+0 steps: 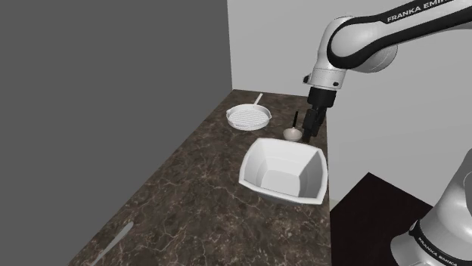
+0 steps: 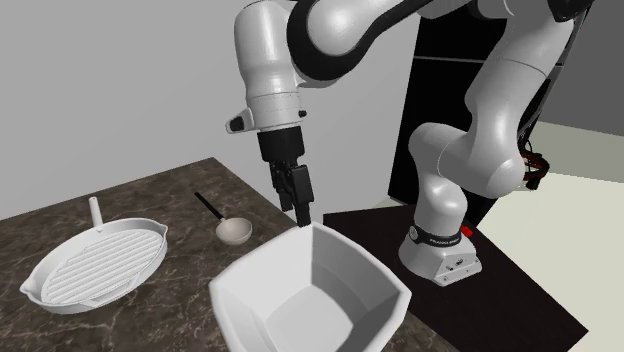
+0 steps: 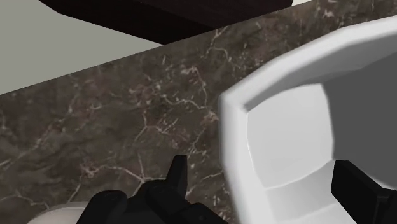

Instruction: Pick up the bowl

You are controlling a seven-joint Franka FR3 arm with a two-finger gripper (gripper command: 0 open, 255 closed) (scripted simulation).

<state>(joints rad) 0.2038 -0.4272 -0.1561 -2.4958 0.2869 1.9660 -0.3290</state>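
The bowl (image 1: pixel 284 172) is white and squarish with cut corners, and stands on the dark marbled counter (image 1: pixel 189 196). It also fills the near foreground in the second exterior view (image 2: pixel 310 295). My black gripper (image 1: pixel 308 136) hangs pointing down at the bowl's rim on the side toward the ladle (image 2: pixel 303 215). In the wrist view the gripper (image 3: pixel 259 167) is open. One finger (image 3: pixel 175 184) stands outside the bowl's wall (image 3: pixel 286 127) and the other finger (image 3: pixel 356 184) is over its inside. The fingers clasp nothing.
A white ridged grill pan (image 1: pixel 249 116) (image 2: pixel 95 265) lies further back on the counter. A small ladle with a black handle (image 1: pixel 292 133) (image 2: pixel 233 230) rests just beside my gripper. A pale utensil (image 1: pixel 113 242) lies at the counter's near end. The counter's edge (image 1: pixel 330 189) runs close past the bowl.
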